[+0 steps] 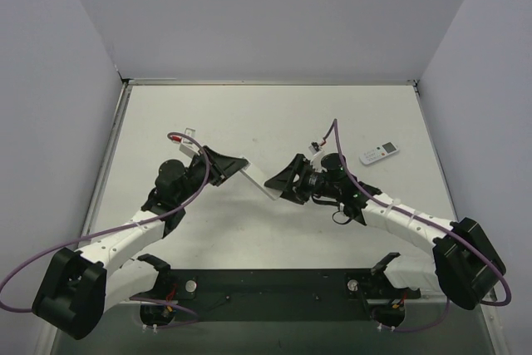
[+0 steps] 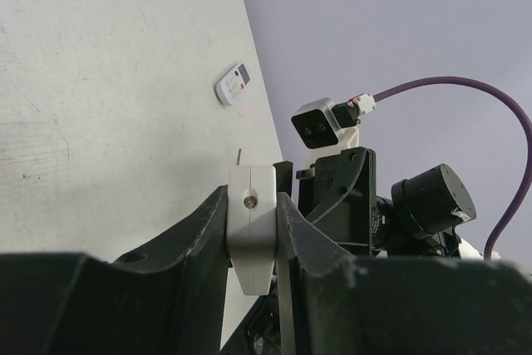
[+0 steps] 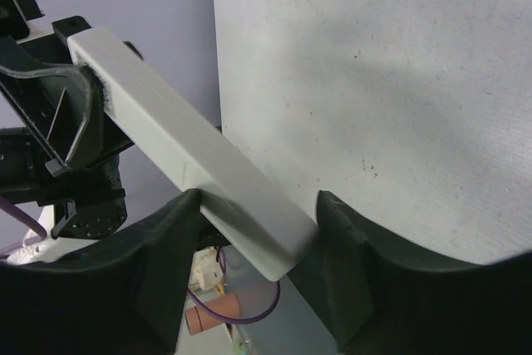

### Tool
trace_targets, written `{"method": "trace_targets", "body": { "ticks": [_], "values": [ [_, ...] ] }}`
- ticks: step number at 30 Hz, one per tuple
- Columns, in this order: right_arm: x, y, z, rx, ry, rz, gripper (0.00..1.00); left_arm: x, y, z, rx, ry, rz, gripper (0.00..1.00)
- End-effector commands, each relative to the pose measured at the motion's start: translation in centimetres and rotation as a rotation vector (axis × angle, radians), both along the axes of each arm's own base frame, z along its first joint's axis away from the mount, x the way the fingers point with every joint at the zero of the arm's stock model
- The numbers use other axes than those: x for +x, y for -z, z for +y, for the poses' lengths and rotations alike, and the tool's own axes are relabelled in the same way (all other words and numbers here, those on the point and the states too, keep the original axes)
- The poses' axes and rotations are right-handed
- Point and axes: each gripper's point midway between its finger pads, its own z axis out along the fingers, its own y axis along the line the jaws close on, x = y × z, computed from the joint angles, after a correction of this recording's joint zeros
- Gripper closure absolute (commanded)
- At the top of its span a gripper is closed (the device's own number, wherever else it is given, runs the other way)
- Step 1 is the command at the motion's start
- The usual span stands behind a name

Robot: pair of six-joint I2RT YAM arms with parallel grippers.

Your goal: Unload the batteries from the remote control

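Top external: the remote control (image 1: 259, 182) is clamped by the left end effector (image 1: 235, 166) — the right end effector (image 1: 279, 184) does not grip it yet. No batteries are seen removed.

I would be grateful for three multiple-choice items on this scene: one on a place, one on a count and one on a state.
1. Where does the small remote lie?
A) at the far right of the table
B) between the arm bases
C) in the far left corner

2. How many remotes show?
A) one
B) two
C) four

3. The left pincer is:
A) wide open
B) shut on the long remote
C) out of view

Answers:
1 A, it lies near the right edge.
2 B, one is held and one is lying.
3 B, its fingers press both sides of that remote's end.
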Motion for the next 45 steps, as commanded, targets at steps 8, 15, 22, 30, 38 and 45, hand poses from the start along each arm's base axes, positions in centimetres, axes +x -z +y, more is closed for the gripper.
{"method": "trace_targets", "body": {
  "ticks": [8, 15, 22, 30, 38, 45],
  "values": [
    [-0.1, -1.1, -0.4, 0.024, 0.001, -0.071, 0.73, 0.4, -2.7, 0.4, -0.023, -0.028, -0.077, 1.00],
    [-1.2, 0.3, -1.6, -0.007, 0.004, -0.068, 0.79, 0.6, -2.4, 0.8, -0.006, -0.045, -0.054, 1.00],
    [-1.7, -0.3, -2.1, -0.017, -0.012, -0.111, 0.78, 1.3, -2.2, 1.3, 0.003, -0.061, -0.029, 1.00],
    [-1.9, -0.7, -2.7, -0.004, -0.001, -0.140, 0.77, 1.6, -2.2, 1.9, 0.006, -0.069, -0.009, 1.00],
    [-1.6, -0.4, -3.0, -0.004, 0.016, -0.135, 1.00, 2.1, -1.0, 2.2, 0.031, -0.079, 0.017, 1.00],
    [-1.4, 0.4, -3.7, -0.043, 0.036, -0.131, 1.00, 3.3, 2.0, 5.9, 0.202, -0.175, 0.123, 1.00]
  ]
}}
